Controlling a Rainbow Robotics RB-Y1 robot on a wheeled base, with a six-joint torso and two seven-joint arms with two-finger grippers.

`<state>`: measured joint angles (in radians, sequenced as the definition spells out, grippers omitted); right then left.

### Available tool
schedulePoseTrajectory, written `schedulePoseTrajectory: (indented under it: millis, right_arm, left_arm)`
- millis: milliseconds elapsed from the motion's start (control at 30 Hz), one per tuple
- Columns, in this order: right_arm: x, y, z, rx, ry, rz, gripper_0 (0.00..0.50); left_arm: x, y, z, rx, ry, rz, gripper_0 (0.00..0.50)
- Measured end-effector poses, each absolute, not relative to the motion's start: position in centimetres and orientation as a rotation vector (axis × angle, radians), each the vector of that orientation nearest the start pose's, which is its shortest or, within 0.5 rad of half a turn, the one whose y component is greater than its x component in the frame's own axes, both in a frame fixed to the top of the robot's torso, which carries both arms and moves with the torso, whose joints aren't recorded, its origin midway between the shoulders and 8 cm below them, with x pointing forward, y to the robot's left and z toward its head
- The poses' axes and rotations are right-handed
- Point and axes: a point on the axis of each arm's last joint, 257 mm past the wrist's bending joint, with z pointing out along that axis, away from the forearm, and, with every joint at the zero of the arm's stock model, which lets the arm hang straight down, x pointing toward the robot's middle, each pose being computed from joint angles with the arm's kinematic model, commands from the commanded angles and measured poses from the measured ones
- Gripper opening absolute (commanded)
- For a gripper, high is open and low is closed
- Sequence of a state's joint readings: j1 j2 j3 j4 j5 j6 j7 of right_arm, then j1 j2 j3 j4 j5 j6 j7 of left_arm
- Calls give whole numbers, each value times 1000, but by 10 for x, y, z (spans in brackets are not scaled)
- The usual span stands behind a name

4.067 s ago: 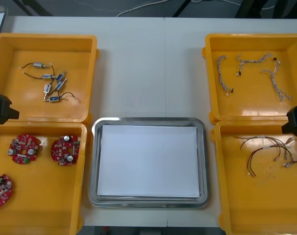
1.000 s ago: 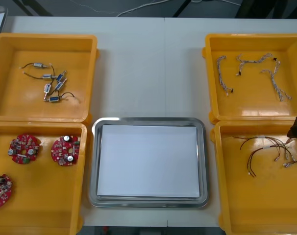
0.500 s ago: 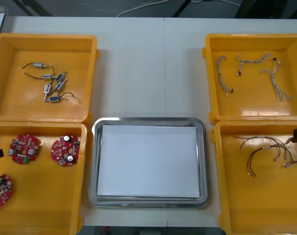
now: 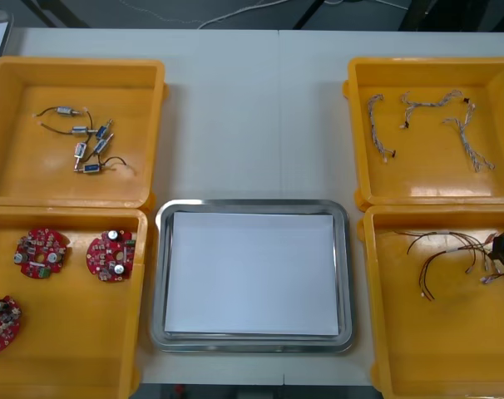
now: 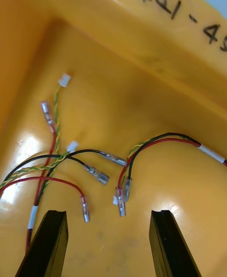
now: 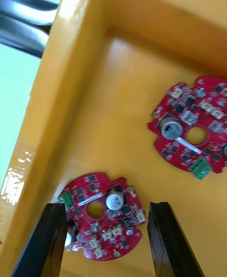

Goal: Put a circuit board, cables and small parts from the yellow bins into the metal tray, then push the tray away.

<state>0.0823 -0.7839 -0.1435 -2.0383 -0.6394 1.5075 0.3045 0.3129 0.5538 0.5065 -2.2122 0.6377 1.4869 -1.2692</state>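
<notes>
Right gripper point(image 5: 108, 216), fingers spread and holding nothing, hangs over the red, black and yellow cables point(image 5: 121, 203) in the right yellow bin point(image 4: 435, 357) at the near right corner of the table point(image 4: 252, 125). Left gripper point(image 6: 106, 206), likewise spread and empty, stands over a round red circuit board point(image 6: 101, 218) beside the outer wall of the left yellow bin point(image 4: 69, 366) at the near left corner. The metal tray point(image 4: 252, 205), white inside, lies between these bins at the table's near edge.
</notes>
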Motion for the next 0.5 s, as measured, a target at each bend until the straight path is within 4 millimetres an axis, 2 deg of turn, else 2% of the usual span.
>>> schedulePoseTrajectory:
  millis: [233, 367, 500]
  right_arm:
    - [367, -418, -288, 1428, 2305, 191, 500]
    - [365, -417, -295, 1454, 2306, 205, 500]
    - [367, -417, -299, 1468, 2299, 215, 500]
  left_arm:
    - [313, 478, -276, -617, 2493, 69, 500]
    - [309, 474, -296, -631, 2534, 61, 500]
    - [308, 466, -305, -633, 2555, 48, 500]
